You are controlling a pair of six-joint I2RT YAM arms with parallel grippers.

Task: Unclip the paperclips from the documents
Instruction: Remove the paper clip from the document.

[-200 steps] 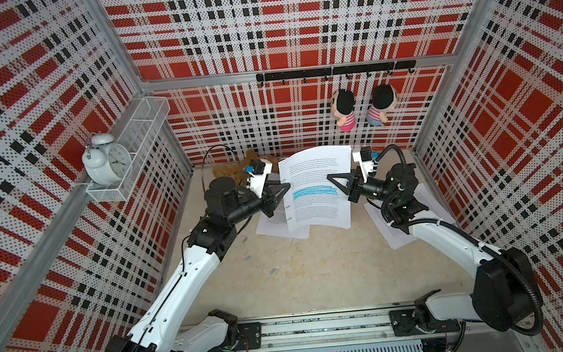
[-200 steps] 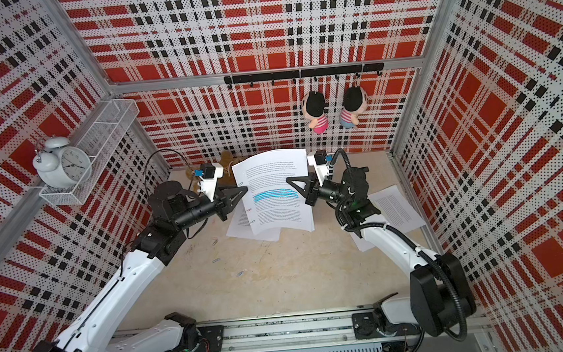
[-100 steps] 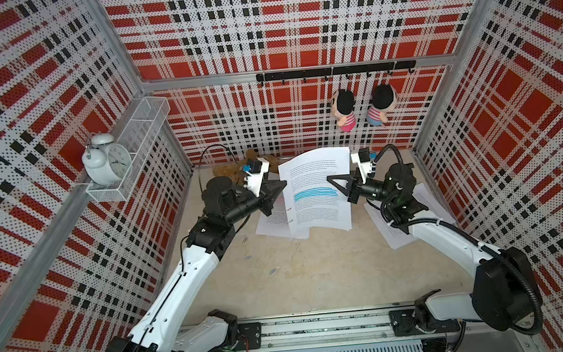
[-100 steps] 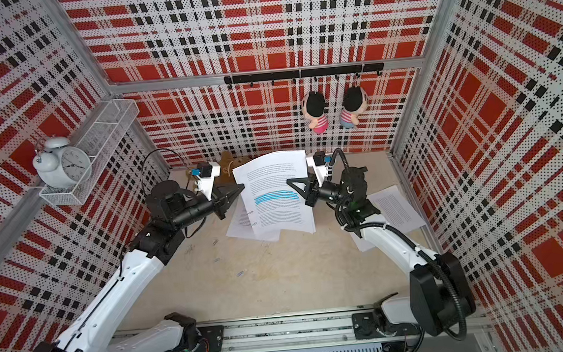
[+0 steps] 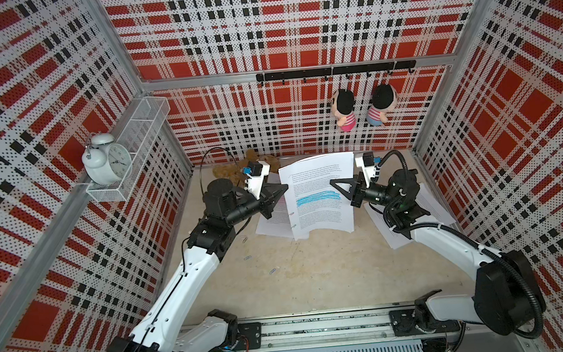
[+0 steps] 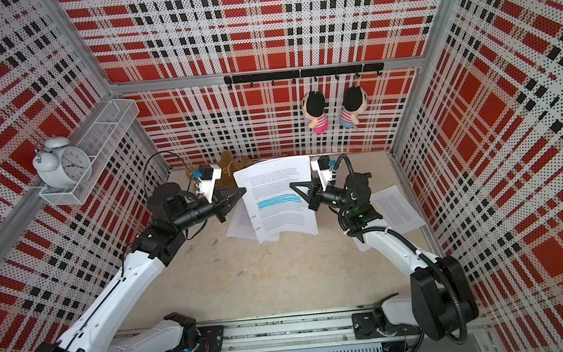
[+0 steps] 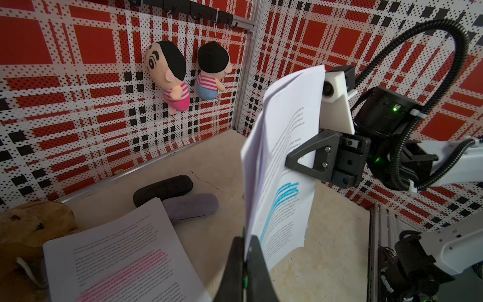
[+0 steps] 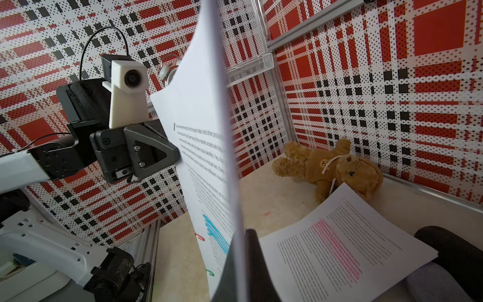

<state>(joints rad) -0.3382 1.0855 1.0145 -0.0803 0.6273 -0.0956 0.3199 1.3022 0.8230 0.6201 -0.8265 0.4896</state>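
Surface: pale, bare in the near middle.
Loose paperclips: three small ones lie scattered on the surface at the near left, beside the left arm, apart from any paper.
Right document: flat on the surface at the right, partly under the right arm.
Blue-band document: mid-scene, held upright between both arms; I cannot tell whether its curling bottom edge touches the surface.
Orange paperclip: on the left edge of the Blue-band document, lower than the left grip, with a green paperclip lower still.
Left claw: clenched on the left edge of the Blue-band document; a green speck between its fingers is too small to name.
Right claw: clenched on the same stack's right edge, level with the Left claw.
Pink-band document: flat on the surface, left of the upright stack.
Black case: touching a grey case, just beyond the Pink-band document.
Teddy bear: lying far left by the back wall.
Dolls: two hang on the back wall.
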